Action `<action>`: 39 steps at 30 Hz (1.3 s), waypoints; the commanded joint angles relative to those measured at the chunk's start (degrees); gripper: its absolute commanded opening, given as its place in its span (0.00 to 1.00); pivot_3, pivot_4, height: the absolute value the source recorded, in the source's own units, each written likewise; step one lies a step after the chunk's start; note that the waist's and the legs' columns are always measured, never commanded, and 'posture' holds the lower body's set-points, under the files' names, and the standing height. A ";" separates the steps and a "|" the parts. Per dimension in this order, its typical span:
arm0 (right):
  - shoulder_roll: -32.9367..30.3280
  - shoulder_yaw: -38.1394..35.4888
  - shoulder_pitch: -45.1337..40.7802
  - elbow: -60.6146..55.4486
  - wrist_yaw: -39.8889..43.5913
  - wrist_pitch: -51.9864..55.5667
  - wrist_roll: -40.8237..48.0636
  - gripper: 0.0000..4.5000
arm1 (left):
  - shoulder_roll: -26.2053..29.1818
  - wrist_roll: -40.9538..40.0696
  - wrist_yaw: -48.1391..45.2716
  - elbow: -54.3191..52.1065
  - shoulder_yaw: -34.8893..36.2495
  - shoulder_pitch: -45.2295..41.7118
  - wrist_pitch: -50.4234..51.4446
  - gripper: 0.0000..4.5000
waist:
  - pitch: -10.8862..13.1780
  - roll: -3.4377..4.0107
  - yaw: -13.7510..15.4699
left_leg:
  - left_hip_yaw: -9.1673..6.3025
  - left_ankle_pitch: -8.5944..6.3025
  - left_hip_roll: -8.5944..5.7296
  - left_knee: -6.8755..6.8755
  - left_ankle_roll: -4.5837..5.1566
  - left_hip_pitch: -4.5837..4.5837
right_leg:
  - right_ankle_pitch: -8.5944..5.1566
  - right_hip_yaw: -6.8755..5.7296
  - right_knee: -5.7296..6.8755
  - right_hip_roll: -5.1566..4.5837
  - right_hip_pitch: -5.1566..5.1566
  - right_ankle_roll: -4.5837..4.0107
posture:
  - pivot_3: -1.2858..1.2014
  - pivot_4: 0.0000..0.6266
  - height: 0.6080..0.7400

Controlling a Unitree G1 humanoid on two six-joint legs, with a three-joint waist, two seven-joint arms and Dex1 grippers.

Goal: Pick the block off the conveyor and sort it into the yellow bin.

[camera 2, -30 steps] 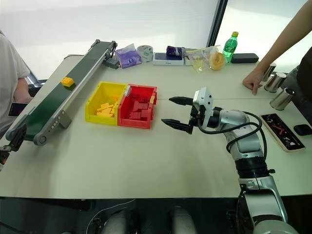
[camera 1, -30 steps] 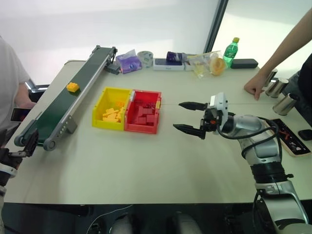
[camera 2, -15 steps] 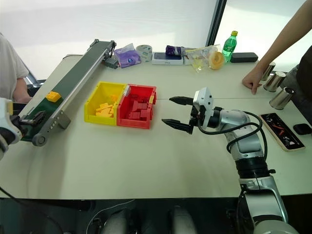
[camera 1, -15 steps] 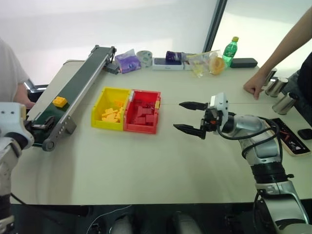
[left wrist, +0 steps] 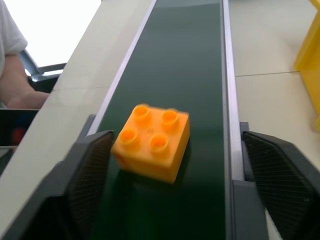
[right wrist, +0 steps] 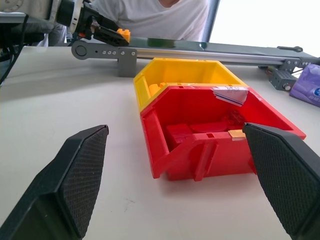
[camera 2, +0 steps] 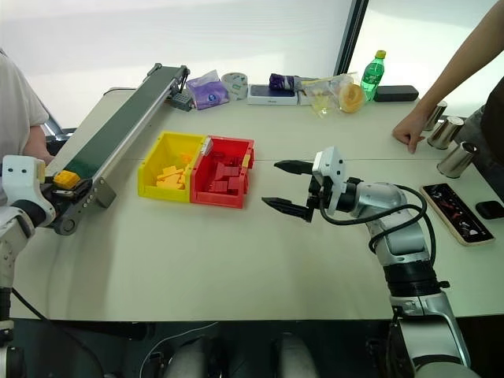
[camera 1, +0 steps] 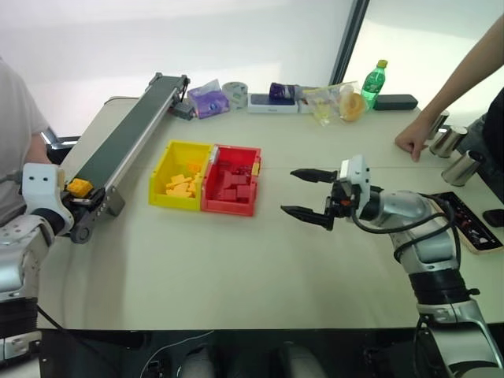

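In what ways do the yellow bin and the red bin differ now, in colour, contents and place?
The yellow bin is bright yellow and holds yellow-orange bricks; the red bin is red and holds red bricks. The yellow bin stands nearer the conveyor; the red bin stands nearer the right gripper. The red bin's rim bears a small white label. Both are oblong, alike in size, and joined side by side.
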 commanded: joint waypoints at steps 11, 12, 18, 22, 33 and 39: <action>-0.40 -1.69 -0.44 -0.86 0.16 -0.59 1.03 1.00 | -2.68 -4.17 2.89 -11.79 8.95 5.22 3.78 0.01 | 0.00 0.00 -0.01 | 0.00 0.00 0.01 -0.01 0.00 0.00 | 0.00 0.02 0.00 0.01 -0.01 0.00 | 0.52 0.24 1.00; -0.29 -1.58 -0.70 -0.74 0.11 -0.53 0.97 1.00 | -2.80 -3.61 3.46 -11.91 8.99 5.08 3.26 0.01 | 0.00 -0.01 0.12 | -0.02 0.00 0.01 0.00 0.00 0.00 | 0.00 0.01 0.00 0.01 0.00 0.00 | 0.52 0.24 1.00; 0.13 -1.15 -2.32 0.11 0.08 -0.53 0.56 1.00 | -3.57 -5.67 1.92 -11.13 9.10 5.23 4.35 0.19 | 0.00 -0.01 0.00 | -0.03 0.00 0.00 0.01 0.00 0.00 | 0.00 0.01 0.00 0.00 0.02 0.00 | 0.52 0.24 1.00; -0.79 -2.02 -2.12 0.16 0.13 -0.56 0.61 1.00 | -4.25 -5.03 1.93 -11.51 10.91 9.33 3.28 0.63 | 0.00 0.00 -0.21 | -0.02 0.00 0.00 -0.01 0.00 0.02 | 0.00 0.02 0.00 0.00 0.02 0.00 | 0.52 0.24 1.00; -1.76 -2.99 -1.23 -0.48 0.21 -0.66 0.93 1.00 | -7.76 -8.50 2.29 -16.84 15.79 14.85 2.62 0.99 | -0.03 -0.01 -0.05 | -0.05 -0.01 0.00 0.01 0.01 0.02 | 0.00 0.01 0.00 -0.03 0.06 0.00 | 0.52 0.24 1.00; -1.64 -2.46 -2.01 -1.41 -0.39 0.44 0.93 1.00 | -9.02 -9.76 2.57 -17.48 16.37 15.88 1.95 0.57 | -0.03 -0.01 -0.13 | -0.06 -0.01 0.01 0.01 0.01 0.03 | 0.00 0.01 0.00 -0.01 0.05 -0.01 | 0.52 0.24 1.00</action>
